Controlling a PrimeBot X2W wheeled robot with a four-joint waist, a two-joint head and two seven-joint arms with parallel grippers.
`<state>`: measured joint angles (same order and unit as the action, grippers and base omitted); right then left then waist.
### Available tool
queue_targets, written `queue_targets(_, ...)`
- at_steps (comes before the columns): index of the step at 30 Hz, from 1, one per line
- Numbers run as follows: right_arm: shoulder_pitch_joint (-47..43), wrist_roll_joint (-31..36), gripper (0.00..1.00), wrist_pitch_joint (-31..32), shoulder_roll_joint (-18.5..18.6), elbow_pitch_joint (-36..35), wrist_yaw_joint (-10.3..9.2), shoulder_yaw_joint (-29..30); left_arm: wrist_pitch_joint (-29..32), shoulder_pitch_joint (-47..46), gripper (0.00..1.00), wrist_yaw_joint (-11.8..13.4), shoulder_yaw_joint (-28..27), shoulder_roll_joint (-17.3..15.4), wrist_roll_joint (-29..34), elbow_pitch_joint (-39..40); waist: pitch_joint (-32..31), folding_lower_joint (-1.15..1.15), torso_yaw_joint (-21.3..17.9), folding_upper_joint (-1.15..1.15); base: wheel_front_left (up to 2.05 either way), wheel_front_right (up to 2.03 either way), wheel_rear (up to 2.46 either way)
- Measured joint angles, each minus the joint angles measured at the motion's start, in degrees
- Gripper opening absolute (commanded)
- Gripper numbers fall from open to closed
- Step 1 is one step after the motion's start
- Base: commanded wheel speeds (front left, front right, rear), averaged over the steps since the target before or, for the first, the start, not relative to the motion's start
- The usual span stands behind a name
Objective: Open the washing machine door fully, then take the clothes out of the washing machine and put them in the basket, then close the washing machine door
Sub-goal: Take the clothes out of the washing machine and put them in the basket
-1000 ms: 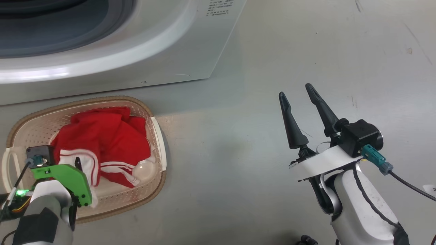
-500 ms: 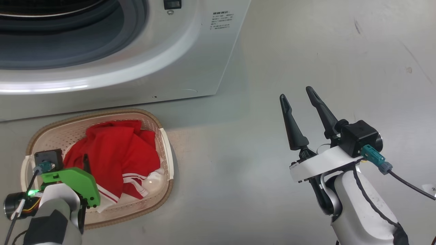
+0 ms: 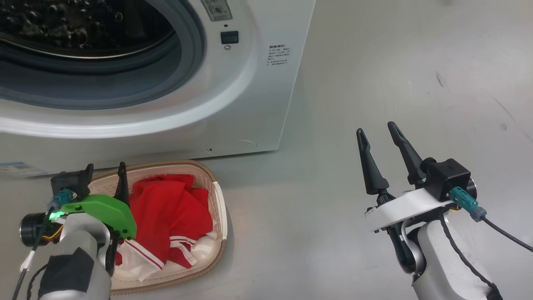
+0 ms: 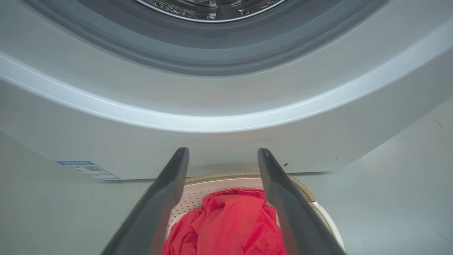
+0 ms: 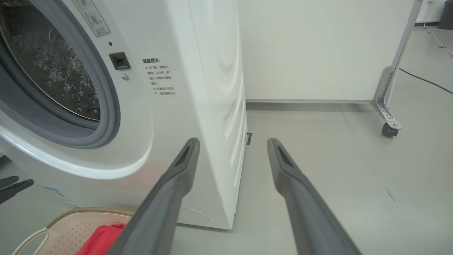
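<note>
Both wide, empty: left gripper (image 4: pixel 223 152), right gripper (image 3: pixel 375 127); basket (image 3: pixel 221 208) long axis parallel washing machine (image 3: pixel 258 104) front

Lit brightly and evenly by cool white light from overhead. Caught a long streak of glare along the curved lower lip of the washing machine (image 3: pixel 258 104) in the head view, and also across the left wrist view. Showed soft shadows on the floor (image 3: pixel 374 62) under the machine's front and just right of the basket (image 3: pixel 206 183). Left the near fingers (image 4: pixel 166 198) soft and out of focus in both wrist views, with straight lines bowed toward the margins. Rendered the printed label (image 5: pixel 159 78) and the drum (image 5: pixel 63 78) fairly sharp.
</note>
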<state>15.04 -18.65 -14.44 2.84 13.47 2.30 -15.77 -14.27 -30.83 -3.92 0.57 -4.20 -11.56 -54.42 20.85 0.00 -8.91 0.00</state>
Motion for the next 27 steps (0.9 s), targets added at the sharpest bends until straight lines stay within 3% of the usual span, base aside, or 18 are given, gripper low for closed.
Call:
queue_targets(9,-2.68,0.00,1.00,0.00,-0.01,0.83,0.08,1.60,-0.18,1.12,1.00,-1.01,0.94,0.85,0.00,5.23,-6.02,0.00,1.59,0.00,0.00,0.00,0.00)
queue_targets(16,-4.66,0.00,1.00,0.00,-0.02,1.02,0.15,1.78,-0.18,4.55,1.00,-1.45,0.71,1.27,-0.01,14.78,-10.35,0.00,2.65,0.00,0.00,0.00,0.00)
queue_targets(27,-7.56,0.00,1.00,0.00,-0.03,0.97,0.66,2.18,-0.18,13.07,1.00,-1.51,0.82,1.49,0.25,23.25,-15.34,0.00,4.08,0.00,0.00,0.00,0.00)
